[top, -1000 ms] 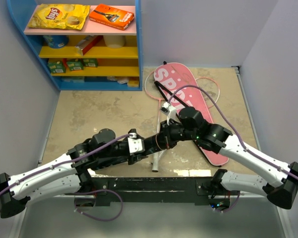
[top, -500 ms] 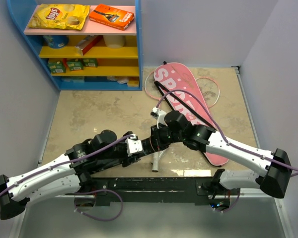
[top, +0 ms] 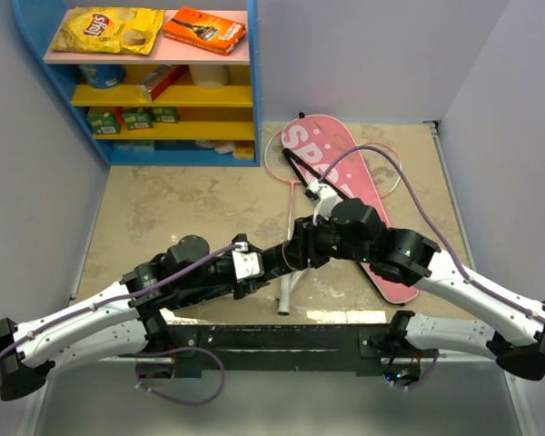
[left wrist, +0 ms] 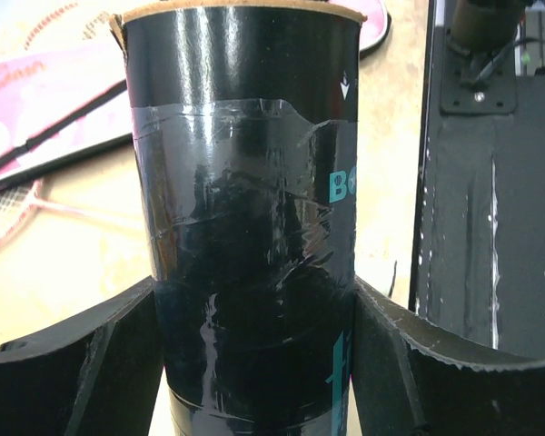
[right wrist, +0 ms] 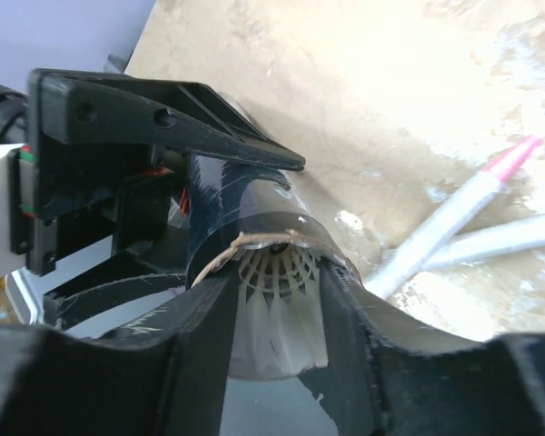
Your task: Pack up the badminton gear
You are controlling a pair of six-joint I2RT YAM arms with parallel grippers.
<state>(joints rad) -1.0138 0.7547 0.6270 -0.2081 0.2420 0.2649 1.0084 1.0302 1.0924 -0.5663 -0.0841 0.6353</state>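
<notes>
My left gripper [left wrist: 254,363] is shut on the long black tube [left wrist: 245,218] and holds it roughly level above the table, open end toward the right arm. In the top view the tube [top: 274,258] lies between both grippers. My right gripper [right wrist: 277,304] is opening around a white feather shuttlecock [right wrist: 277,318], whose head end sits in the tube's mouth [right wrist: 254,241]. The pink "SPORT" bag [top: 341,177] lies at the back right over two pink-and-white rackets [top: 291,186]. Their handles [right wrist: 472,213] reach toward the near edge. The other shuttlecocks are out of view.
A blue shelf unit [top: 136,82] with snack packets and boxes stands at the back left. The black arm base rail [top: 282,341] runs along the near edge. Grey walls close in the left, right and back sides.
My right arm swung left toward the tube's mouth, then came back a little to the right. My left arm with the tube has barely moved.
</notes>
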